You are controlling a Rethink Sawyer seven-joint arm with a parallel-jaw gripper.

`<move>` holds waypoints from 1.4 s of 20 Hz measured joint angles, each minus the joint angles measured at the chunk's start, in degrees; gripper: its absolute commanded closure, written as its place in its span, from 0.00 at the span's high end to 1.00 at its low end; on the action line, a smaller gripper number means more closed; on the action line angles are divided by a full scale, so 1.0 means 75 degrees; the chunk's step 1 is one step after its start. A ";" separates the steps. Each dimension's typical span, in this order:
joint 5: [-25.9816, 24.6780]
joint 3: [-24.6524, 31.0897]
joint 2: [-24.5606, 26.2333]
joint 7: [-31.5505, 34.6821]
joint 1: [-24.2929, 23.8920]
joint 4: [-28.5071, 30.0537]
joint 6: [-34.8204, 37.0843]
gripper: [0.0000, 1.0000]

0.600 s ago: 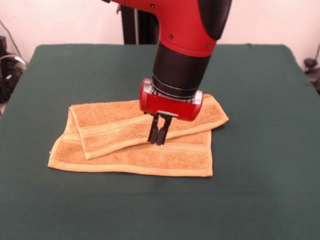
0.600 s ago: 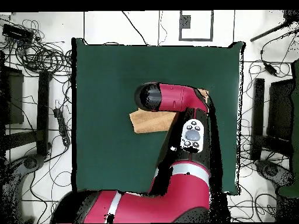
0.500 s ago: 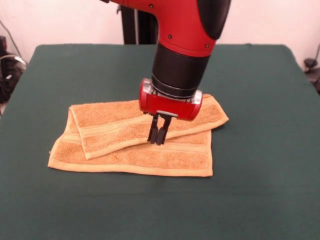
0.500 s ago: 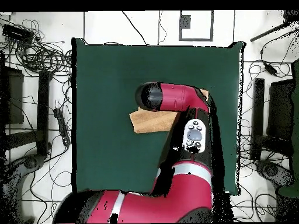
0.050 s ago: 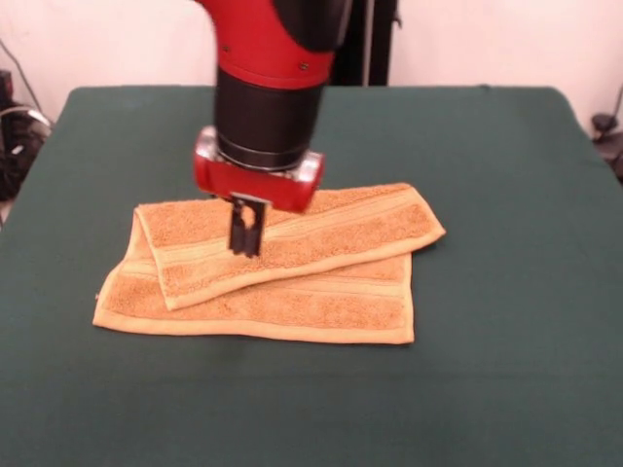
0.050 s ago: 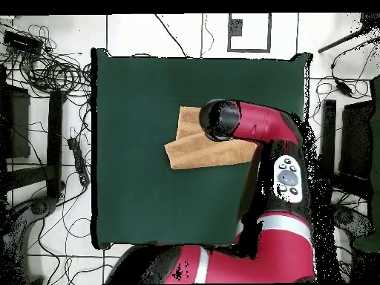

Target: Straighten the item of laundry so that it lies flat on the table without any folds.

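- Towel (image 5: 292, 263) lay near table (image 5: 506, 389) centre, folded over itself: upper layer sat skewed across lower layer, so two layers showed w/ edges out of line.
- Long axis ran side to side in front view. Upper layer tilted, its right end toward table's far edge, its left end toward lower layer's left end. Band stripes followed the long axis.
- In overhead view, towel (image 6: 194, 147) showed as a tan strip plus a second flap corner beside the arm; rest hidden under arm.
- Gripper (image 5: 245, 233) hung from above over upper layer's left half, tips pointed straight down, several cm above the cloth; no contact.
- Fingers stood together, narrow gap at most; no cloth seen pinched between them.
- Likely reason for placement: the gripper was over the folded-over layer, i.e. the part needing to be peeled back, vertical approach suited to pinching a terry layer off the one below.
- Task judged not done: fold remained, towel not flat.
- Risk est.: pinching both layers at once would drag the whole towel rather than open it.
- White tag not made out.
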 measured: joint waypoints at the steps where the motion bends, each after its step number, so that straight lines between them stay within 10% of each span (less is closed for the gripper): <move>1: -0.0042 0.0003 -0.0029 0.0000 -0.0044 -0.0002 0.0013 0.00; 28: 0.0298 0.0120 0.0118 0.0002 0.1724 -0.0375 0.0145 0.00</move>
